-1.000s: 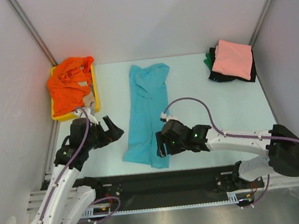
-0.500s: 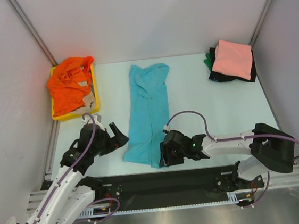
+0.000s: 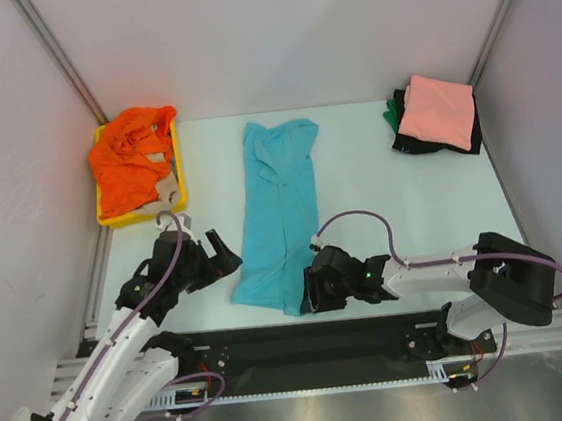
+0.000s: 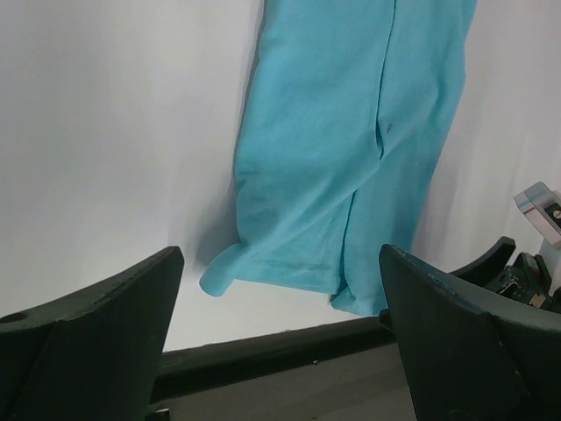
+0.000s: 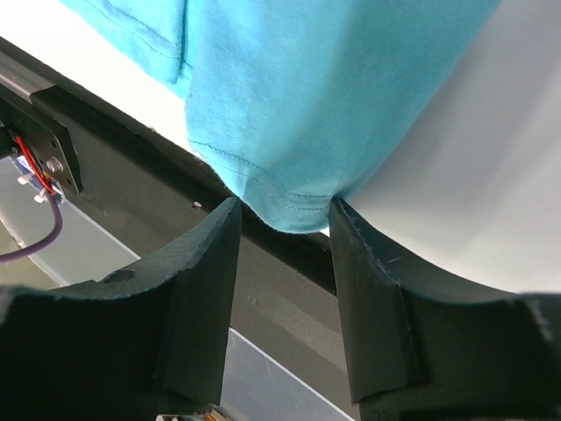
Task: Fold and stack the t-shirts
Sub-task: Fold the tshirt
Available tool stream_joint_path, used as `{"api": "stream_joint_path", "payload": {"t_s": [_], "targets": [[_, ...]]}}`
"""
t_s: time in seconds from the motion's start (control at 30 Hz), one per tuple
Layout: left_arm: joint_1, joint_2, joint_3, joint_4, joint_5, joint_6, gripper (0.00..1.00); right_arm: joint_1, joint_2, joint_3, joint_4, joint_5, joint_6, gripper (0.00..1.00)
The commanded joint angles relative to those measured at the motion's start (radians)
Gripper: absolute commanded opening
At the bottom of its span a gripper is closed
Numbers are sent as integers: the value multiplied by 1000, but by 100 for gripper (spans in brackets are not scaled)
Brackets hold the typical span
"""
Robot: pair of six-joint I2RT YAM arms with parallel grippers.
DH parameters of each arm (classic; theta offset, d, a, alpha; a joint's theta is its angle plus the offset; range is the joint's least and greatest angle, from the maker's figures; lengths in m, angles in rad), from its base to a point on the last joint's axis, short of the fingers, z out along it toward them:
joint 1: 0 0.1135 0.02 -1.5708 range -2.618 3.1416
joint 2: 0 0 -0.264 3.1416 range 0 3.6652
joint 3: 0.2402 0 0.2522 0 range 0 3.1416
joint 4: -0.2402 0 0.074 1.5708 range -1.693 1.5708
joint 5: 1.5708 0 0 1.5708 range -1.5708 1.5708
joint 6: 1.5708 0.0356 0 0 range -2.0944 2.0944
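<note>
A turquoise t-shirt point(image 3: 281, 205) lies as a long narrow strip in the middle of the table, sleeves at the far end. My right gripper point(image 3: 308, 293) is low at its near right corner. In the right wrist view the hem corner point(image 5: 285, 206) bulges between the tips of that gripper point(image 5: 282, 212); the jaws are partly closed with a gap left. My left gripper point(image 3: 222, 254) hovers wide open just left of the near left corner point(image 4: 219, 279), with nothing between its fingers point(image 4: 114, 307). Folded t-shirts are stacked at the far right, salmon pink point(image 3: 438, 108) on black point(image 3: 469, 138).
A yellow tray point(image 3: 181, 186) at the far left holds a crumpled orange t-shirt point(image 3: 128, 166) and a bit of beige cloth point(image 3: 166, 189). A green edge point(image 3: 390, 115) shows beside the stack. The black front rail point(image 4: 289, 346) runs along the table's near edge. Walls enclose three sides.
My right gripper slid toward the near edge to the shirt's right hem corner and its jaws narrowed around it. The left gripper moved lower, closer to the left hem corner, still wide open.
</note>
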Motion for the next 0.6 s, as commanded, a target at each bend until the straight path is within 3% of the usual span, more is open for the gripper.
{"api": "stream_joint_path", "payload": {"t_s": [0.0, 0.27, 0.57], "targets": [[-12, 12, -11, 35, -16, -21, 100, 0, -42, -26, -57, 26, 2, 51], [-12, 13, -12, 39, -25, -17, 100, -9, -75, -17, -111, 52, -23, 53], [-13, 33, -21, 49, -25, -17, 100, -6, 33, -11, 6, -7, -24, 50]]}}
